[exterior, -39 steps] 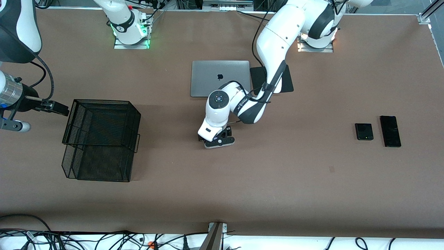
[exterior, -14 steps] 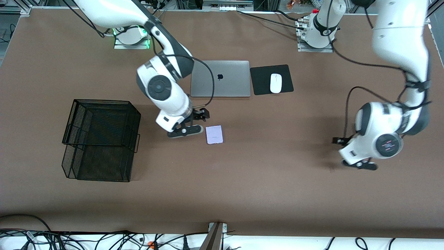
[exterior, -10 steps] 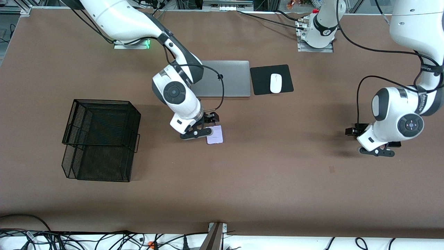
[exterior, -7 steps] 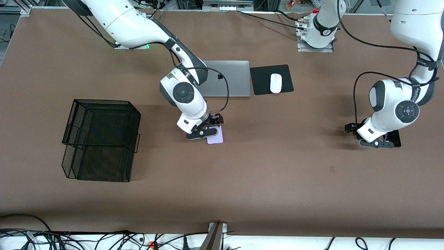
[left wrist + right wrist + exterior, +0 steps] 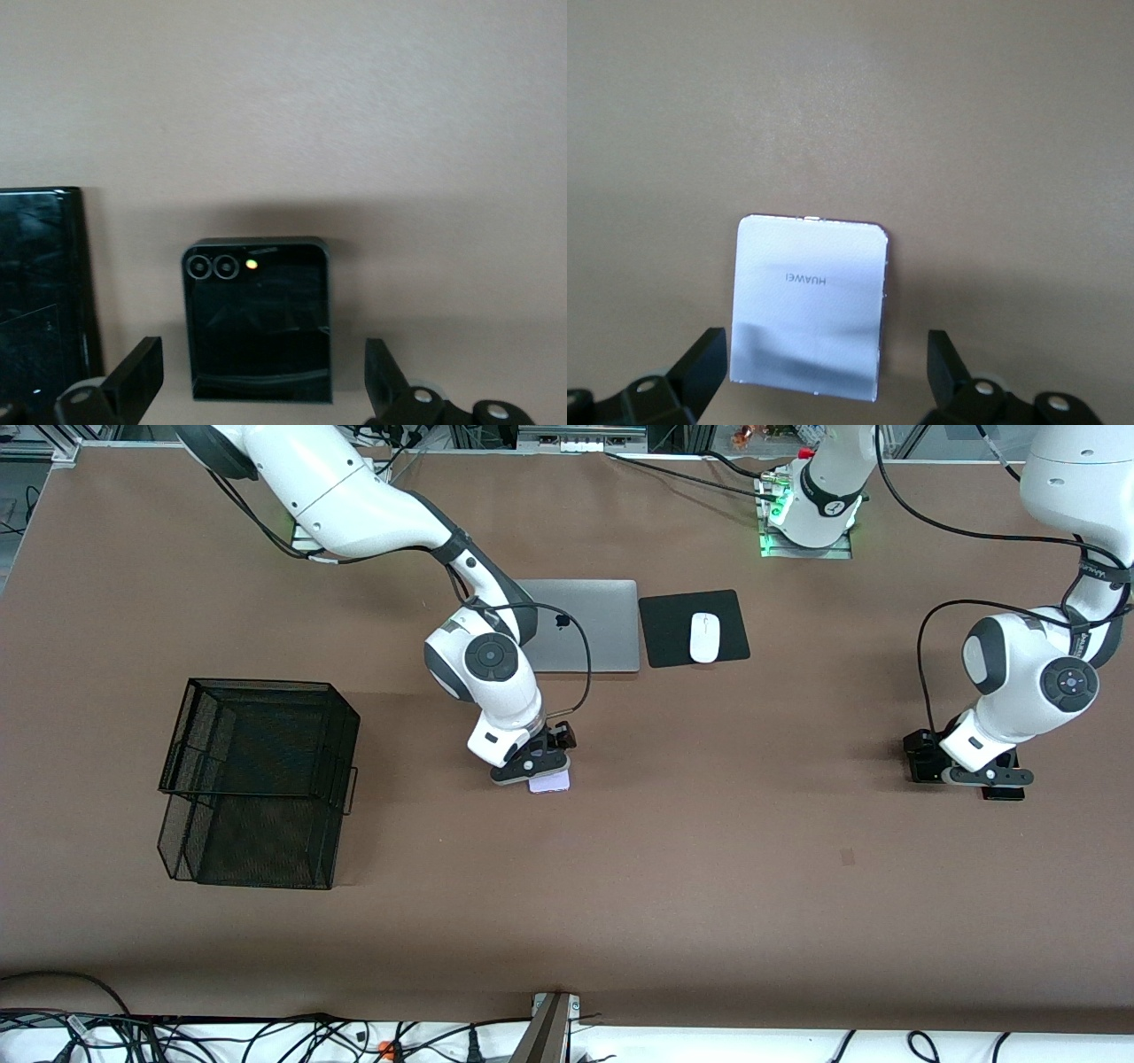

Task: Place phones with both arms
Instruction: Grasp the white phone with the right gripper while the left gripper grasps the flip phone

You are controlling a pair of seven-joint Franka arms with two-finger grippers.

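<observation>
The pale lilac phone (image 5: 555, 782) lies flat mid-table, nearer the front camera than the laptop. My right gripper (image 5: 537, 765) hangs low over it, open. In the right wrist view the lilac phone (image 5: 808, 305) lies between the spread fingers (image 5: 700, 367), untouched. My left gripper (image 5: 966, 769) is low over the small black phone (image 5: 918, 769) at the left arm's end of the table, open. In the left wrist view the small black phone (image 5: 257, 319) lies between the open fingers (image 5: 135, 379). The longer black slab (image 5: 40, 292) lies beside it. The arm mostly hides that slab (image 5: 1005, 793) in the front view.
A black wire basket (image 5: 257, 779) stands toward the right arm's end of the table. A closed grey laptop (image 5: 602, 624) lies mid-table near the bases, beside a black mouse pad (image 5: 669, 633) with a white mouse (image 5: 703, 638).
My right gripper has moved from high beside the wire basket to low over the lilac phone. My left gripper has swung from mid-table to over the small black phone.
</observation>
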